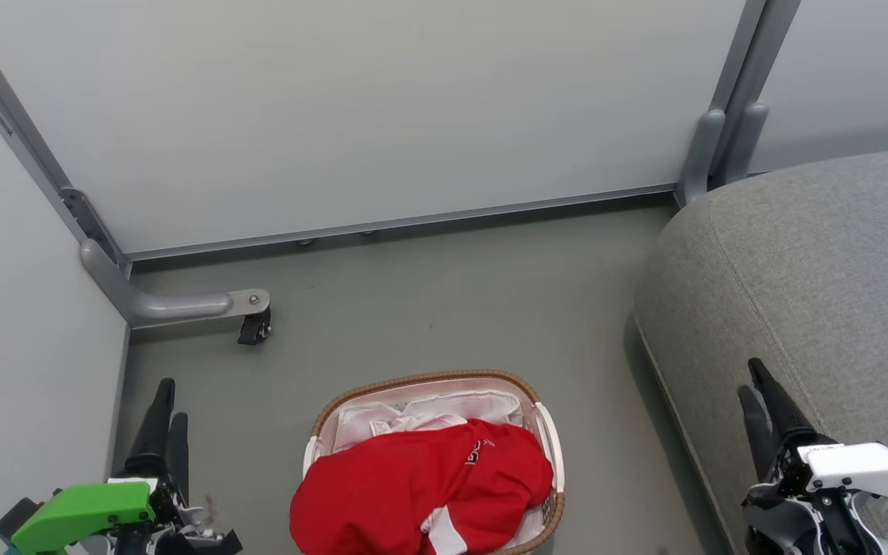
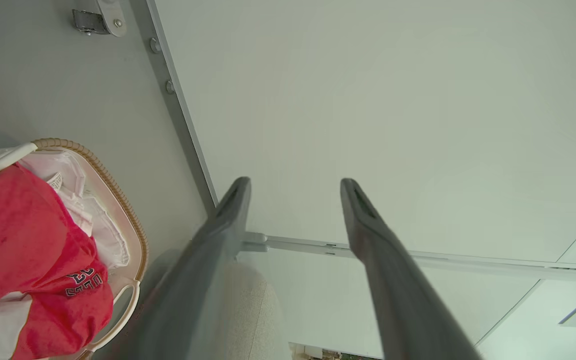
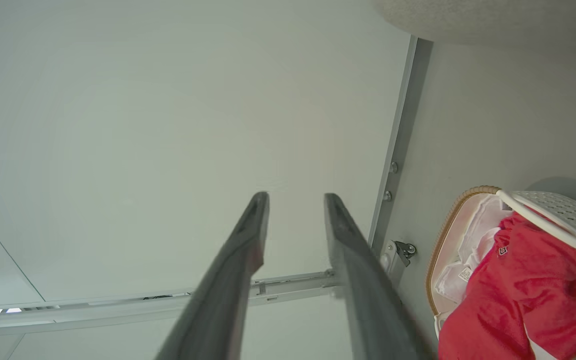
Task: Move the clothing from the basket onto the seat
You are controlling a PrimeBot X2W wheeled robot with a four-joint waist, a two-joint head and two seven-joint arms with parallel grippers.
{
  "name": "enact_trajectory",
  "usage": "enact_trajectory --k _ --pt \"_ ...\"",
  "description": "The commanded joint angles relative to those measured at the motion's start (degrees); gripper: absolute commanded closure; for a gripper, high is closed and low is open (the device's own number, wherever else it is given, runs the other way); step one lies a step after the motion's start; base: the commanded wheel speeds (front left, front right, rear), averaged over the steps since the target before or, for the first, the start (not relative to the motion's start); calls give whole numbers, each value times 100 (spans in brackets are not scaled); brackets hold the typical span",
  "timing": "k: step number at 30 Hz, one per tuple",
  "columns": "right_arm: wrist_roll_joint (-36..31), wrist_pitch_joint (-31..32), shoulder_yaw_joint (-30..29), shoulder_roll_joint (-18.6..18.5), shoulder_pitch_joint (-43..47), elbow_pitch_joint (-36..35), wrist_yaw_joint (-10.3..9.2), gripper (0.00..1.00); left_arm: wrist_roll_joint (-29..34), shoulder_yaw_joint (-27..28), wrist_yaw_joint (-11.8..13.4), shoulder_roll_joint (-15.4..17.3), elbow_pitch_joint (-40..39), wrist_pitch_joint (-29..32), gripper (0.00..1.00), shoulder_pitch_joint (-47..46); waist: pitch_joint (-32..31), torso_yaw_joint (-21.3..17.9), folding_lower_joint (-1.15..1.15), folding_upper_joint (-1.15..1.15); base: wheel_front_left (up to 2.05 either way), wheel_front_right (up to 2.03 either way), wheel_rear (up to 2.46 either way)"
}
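Observation:
The red clothing (image 1: 413, 486) lies heaped in the white basket (image 1: 428, 378) with the brown woven rim, on the floor at the bottom centre of the head view. White stripes and lettering show on the clothing (image 2: 23, 250), which also appears in the right wrist view (image 3: 523, 300). The grey seat (image 1: 814, 270) fills the right side. My left gripper (image 1: 170, 401) hangs left of the basket, open and empty, its fingers (image 2: 295, 182) spread. My right gripper (image 1: 752, 381) hovers over the seat's edge, right of the basket, its fingers (image 3: 296, 196) open with nothing between them.
A white liner (image 1: 428, 408) shows under the clothing at the basket's far end. Pale partition panels (image 1: 375, 108) wall in the grey floor (image 1: 452, 293) at the back and left. A metal foot with a black caster (image 1: 255, 324) juts out at the left.

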Motion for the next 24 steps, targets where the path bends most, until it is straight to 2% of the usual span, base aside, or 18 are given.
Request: enact_trajectory --k 1,5,24 --pt "-74 -72 12 -58 -80 -122 1 0 101 -11 -11 32 -79 -79 0 -94 2 0 0 0 0 0 0" --pt "-314 -203 97 -155 -96 -161 1 0 481 -22 -13 70 -54 -196 0 -122 10 1 0 0 0 0 0" --pt "-2524 -690 362 -386 -225 -236 2 0 2851 -284 10 186 1 -679 0 -222 31 -5 0 0 0 0 0"
